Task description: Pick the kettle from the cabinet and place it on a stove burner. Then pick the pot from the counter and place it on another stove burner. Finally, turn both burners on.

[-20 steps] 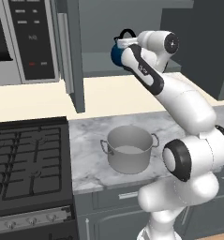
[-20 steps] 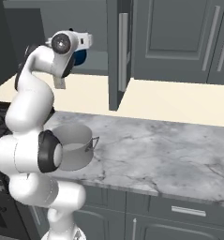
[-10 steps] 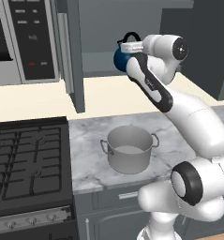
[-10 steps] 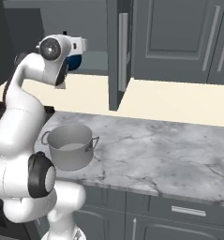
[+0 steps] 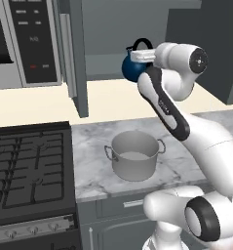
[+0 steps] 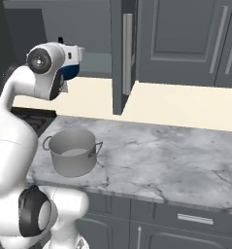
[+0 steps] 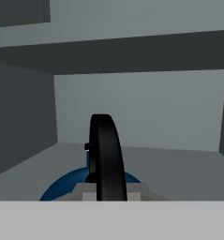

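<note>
hand (image 5: 143, 54): closed tight on the black arched handle of the kettle (image 5: 133, 69), the fingers pinching it from either side; in the hand view the handle (image 7: 105, 157) rises straight up between them.
kettle: hangs under the hand, in the air at the mouth of the open cabinet (image 5: 118, 39), level with the grey shelf (image 7: 179, 171); from the left base view it looks clear of the shelf, though the angle makes that hard to be sure of.
kettle from the right: its blue body (image 6: 71, 69) peeks out beside the white wrist, just in front of the cabinet opening.
handle axis: the arch runs away from the hand camera, toward the cabinet's back wall, so the kettle hangs straight below the grip.
stove burners (image 5: 25, 166): low and to the left in the left base view, well apart from the kettle; both the drop and the sideways travel are large.
key relation: the target burner lies down and left of the hand, past the open cabinet door (image 5: 75, 58).
pot (image 5: 134, 155): stands on the counter (image 5: 93, 161) almost directly below the kettle, between it and nothing but air, just right of the cooktop edge.
judgement: the carry probably needs to clear the door and pass over or beside the pot.
</note>
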